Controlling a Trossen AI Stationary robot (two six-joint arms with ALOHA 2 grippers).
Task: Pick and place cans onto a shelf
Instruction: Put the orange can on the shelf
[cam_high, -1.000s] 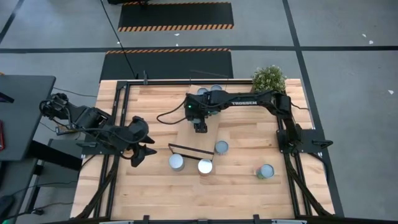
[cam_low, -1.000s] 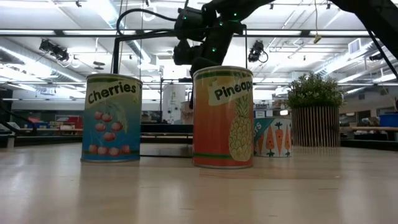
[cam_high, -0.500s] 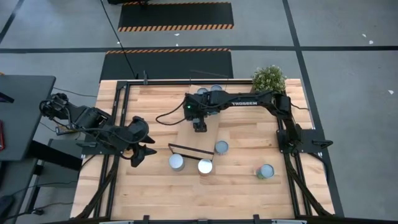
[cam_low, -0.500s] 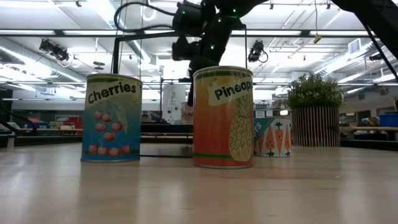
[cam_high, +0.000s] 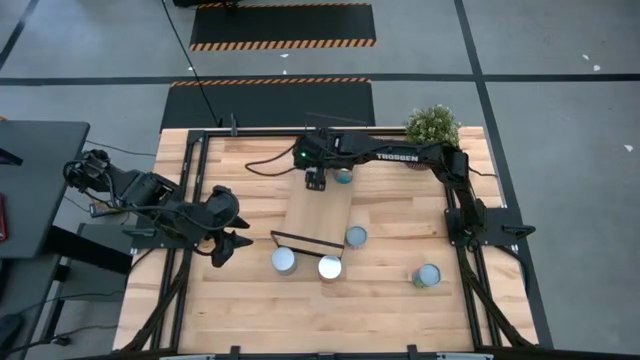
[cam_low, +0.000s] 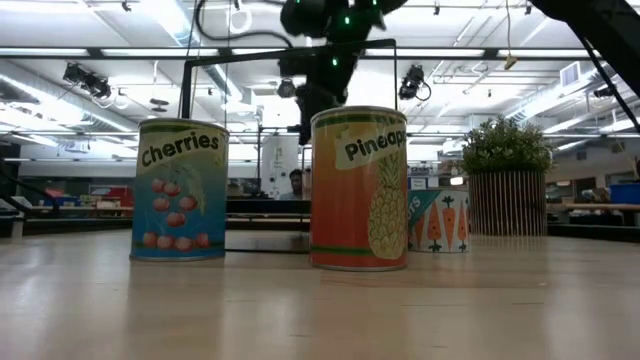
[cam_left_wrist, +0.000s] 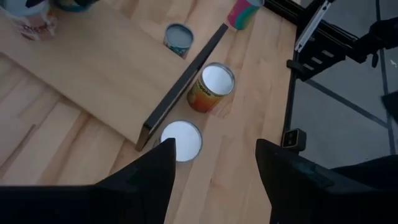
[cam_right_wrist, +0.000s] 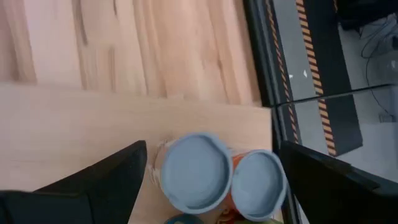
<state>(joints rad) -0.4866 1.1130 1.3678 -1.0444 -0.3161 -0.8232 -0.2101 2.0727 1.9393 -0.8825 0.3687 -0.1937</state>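
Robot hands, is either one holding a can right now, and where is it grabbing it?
No. The left hand is open and empty at the table's left side. The right hand is open above cans on the shelf, touching none.

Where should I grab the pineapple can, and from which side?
Grip the pineapple can across its round side wall, coming straight down from above. It stands upright with its top clear, while the shelf and the cherries can sit close beside it.

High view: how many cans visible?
5 cans. Three by the shelf's framed end, one alone farther right, one on the shelf beside the right pincer; the arm may hide more.
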